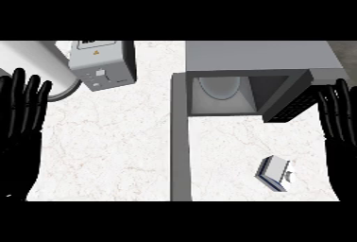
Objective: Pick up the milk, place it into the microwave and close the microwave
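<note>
A small blue and white milk carton (275, 173) lies on the marble counter at the lower right. The grey microwave (258, 59) stands at the back right with its cavity (226, 94) open toward me and a round plate inside. Its door (181, 142) swings out toward me as a long grey panel left of the carton. My right hand (339, 118) rests open at the right edge, fingers up, above and to the right of the carton. At the left edge my left hand (22, 113) rests open too, fingers up. Neither hand touches anything.
A grey boxy appliance (103, 64) with a label and buttons stands at the back left. Beside it sits a white rounded object (42, 61). Bare marble counter (111, 151) lies between my left hand and the microwave door.
</note>
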You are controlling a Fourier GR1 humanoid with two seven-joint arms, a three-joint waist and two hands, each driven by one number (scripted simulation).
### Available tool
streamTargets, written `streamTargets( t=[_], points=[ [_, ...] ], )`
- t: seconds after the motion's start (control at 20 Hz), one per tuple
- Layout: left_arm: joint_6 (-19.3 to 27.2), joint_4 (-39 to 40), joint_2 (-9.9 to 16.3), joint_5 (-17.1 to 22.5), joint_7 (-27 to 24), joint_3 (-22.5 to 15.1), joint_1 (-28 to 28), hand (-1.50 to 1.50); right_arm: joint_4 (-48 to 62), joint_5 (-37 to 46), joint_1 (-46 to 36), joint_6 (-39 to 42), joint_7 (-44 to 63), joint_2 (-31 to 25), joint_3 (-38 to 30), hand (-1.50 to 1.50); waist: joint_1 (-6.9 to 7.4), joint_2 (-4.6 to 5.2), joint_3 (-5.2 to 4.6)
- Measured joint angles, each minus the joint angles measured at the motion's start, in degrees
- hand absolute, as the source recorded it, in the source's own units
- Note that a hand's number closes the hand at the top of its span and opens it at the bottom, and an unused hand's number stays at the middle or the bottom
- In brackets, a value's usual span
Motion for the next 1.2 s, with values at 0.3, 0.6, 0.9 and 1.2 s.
streamTargets(
  t=[0.3, 0.6, 0.9, 1.2],
  points=[
    [-4.75, 4.08, 2.85, 3.69, -0.83, 2.92, -2.21, -1.5, -2.54, 3.8, 1.09, -2.48, 1.92, 0.09, -1.35, -1.5, 0.53, -0.06, -0.48],
    [-4.9, 4.49, 1.5, 6.81, 2.68, 3.65, 0.48, -1.5, -3.87, 1.55, 6.06, -4.93, 2.78, 4.02, -0.34, -1.5, 0.71, -0.11, -0.56],
    [-6.3, 1.49, 0.71, 8.12, 3.0, 4.18, 4.77, -1.5, -5.18, 2.09, 9.61, -6.18, 3.8, 4.71, -0.2, -1.5, 0.85, -0.13, -0.58],
    [-7.02, -3.18, 0.04, 8.38, 4.87, 4.1, 8.23, -1.5, 0.02, 2.58, 11.58, -5.22, -0.19, 4.77, -1.27, -1.5, 0.91, -0.11, -0.57]
  ],
)
